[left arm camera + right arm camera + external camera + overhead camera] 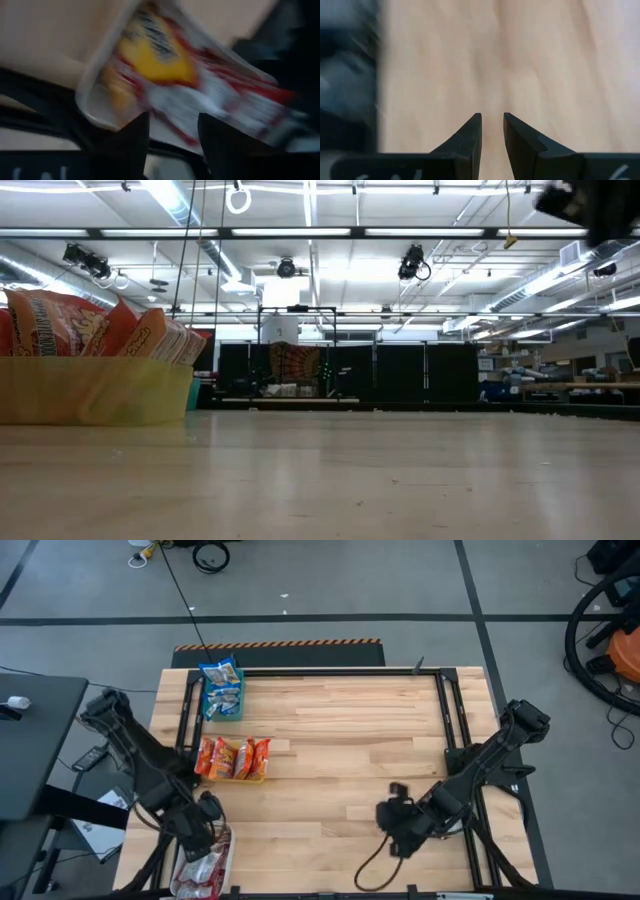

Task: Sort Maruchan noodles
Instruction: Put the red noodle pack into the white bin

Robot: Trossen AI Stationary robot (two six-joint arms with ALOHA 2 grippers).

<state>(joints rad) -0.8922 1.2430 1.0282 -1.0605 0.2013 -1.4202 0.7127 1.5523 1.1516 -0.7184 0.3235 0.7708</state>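
The Maruchan noodles lie sorted in three bins along the table's left side. Blue-and-white packets [220, 680] fill a teal bin [238, 712]. Orange-red packets [232, 756] stand in a yellow bin [250, 779], which also shows in the low view [95, 392]. Silver-white packets with red print [203, 868] lie in a white bin [229, 850] at the near left corner. My left gripper [207, 827] hovers open just above that white bin; its wrist view shows the packets [200, 95] beyond its gripper [173, 131]. My right gripper [397, 816] hangs over bare wood near the table's near edge, its fingers [492, 120] a narrow gap apart and holding nothing.
A black frame [445, 710] runs around the tabletop. A black cable [375, 865] loops below the right gripper at the near edge. The wooden table's middle [340, 740] is bare. The room beyond holds floor clutter and dark equipment.
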